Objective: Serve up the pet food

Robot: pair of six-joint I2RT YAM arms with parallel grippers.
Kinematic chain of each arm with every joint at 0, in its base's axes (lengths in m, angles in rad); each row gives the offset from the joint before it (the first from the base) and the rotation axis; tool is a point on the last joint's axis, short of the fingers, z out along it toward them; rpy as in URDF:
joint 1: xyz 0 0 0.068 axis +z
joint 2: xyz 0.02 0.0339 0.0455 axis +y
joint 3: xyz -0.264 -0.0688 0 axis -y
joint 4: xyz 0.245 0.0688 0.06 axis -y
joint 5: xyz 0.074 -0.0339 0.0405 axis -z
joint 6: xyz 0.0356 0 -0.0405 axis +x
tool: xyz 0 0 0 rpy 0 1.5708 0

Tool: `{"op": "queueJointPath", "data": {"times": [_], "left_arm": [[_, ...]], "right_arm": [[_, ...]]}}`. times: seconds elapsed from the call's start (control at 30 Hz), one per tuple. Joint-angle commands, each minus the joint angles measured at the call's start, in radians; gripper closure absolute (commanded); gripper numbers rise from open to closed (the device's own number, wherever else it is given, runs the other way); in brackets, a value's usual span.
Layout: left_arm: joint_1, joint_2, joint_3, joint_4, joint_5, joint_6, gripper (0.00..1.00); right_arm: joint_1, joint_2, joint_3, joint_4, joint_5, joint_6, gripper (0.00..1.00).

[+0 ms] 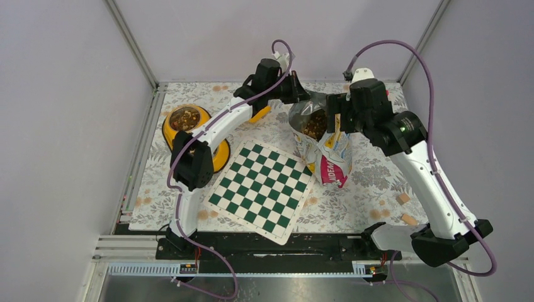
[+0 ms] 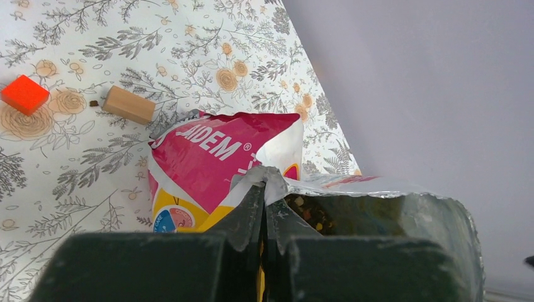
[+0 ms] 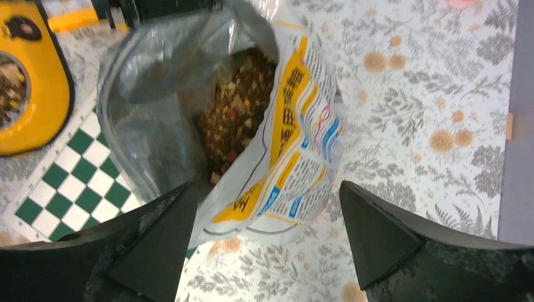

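Note:
An open pet food bag (image 1: 324, 157), pink, white and yellow with a foil lining, stands at the table's middle back. Brown and tan kibble (image 1: 313, 124) shows inside it, and in the right wrist view (image 3: 239, 119). My left gripper (image 1: 301, 95) is shut on the bag's rim at its far left corner (image 2: 264, 189). My right gripper (image 1: 334, 123) is open (image 3: 267, 233), above the bag's right wall (image 3: 296, 138), with its jaws spread to either side and not touching it. A yellow pet bowl (image 1: 186, 119) at the left holds some kibble.
A green and white chessboard mat (image 1: 261, 189) lies in front of the bag, with the bowl's base beside it. Tan wooden blocks (image 1: 403, 198) lie at the front right. A red cube (image 2: 24, 94) and another wooden block (image 2: 129, 104) lie beyond the bag.

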Motion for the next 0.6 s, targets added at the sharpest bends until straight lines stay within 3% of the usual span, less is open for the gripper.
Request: {"op": "queueJointPath", "data": {"times": [0.0,0.57], "left_arm": [[0.006,-0.006,0.074,0.106,-0.046,-0.101,1.0],[0.006,-0.012,0.09,0.146,-0.134,-0.247,1.0]], "right_arm": [[0.063,-0.03,-0.069,-0.081,0.07,0.056,0.11],[0.257,-0.08,-0.207,-0.037,-0.041,0.075,0.15]]}}
